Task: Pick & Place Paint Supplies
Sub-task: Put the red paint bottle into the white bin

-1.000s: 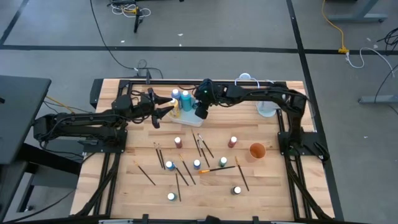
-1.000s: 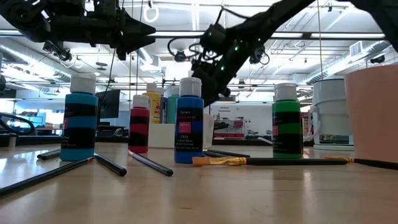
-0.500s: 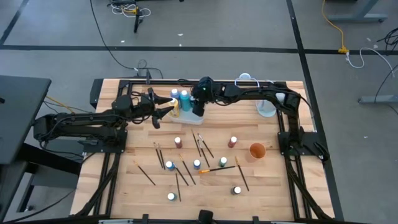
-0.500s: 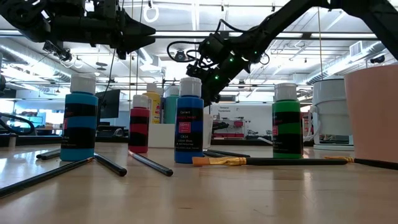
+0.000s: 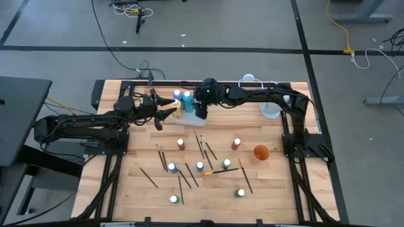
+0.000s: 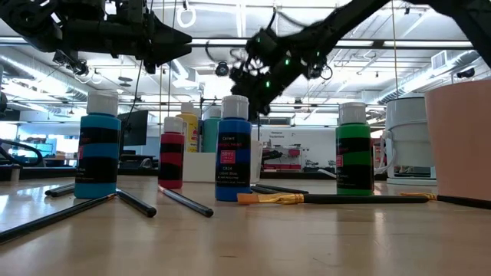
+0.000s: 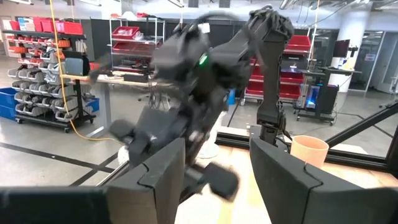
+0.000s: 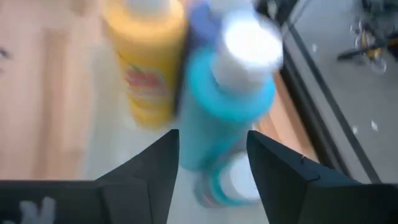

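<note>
A white tray [image 5: 187,116] at the table's far side holds upright bottles: blue [image 5: 178,96], teal [image 5: 187,98] and yellow [image 5: 178,107]. My right gripper [image 5: 201,113] hovers just right of them, open and empty; in the right wrist view [image 8: 211,140] a teal bottle [image 8: 227,99] and a yellow one [image 8: 149,62] stand ahead of its fingers. My left gripper [image 5: 168,113] waits open left of the tray [image 7: 214,155]. More bottles stand on the near table: red-brown [image 5: 181,144], blue [image 5: 199,166], green [image 5: 226,164]. Dark brushes [image 5: 206,148] and an orange-handled one [image 5: 214,171] lie flat.
An orange cup [image 5: 261,152] stands on the right half, with a clear container [image 5: 270,109] and a white round one [image 5: 247,80] at the far right edge. Red-brown [image 5: 237,144], blue [image 5: 171,168] and two more bottles [image 5: 240,193] [image 5: 173,199] stand near the front. Both arms crowd the tray.
My right gripper has shifted slightly toward the table's left, closer to the bottles in the tray, and in the low view it has risen a little and tipped. The left arm and the bottles have stayed put.
</note>
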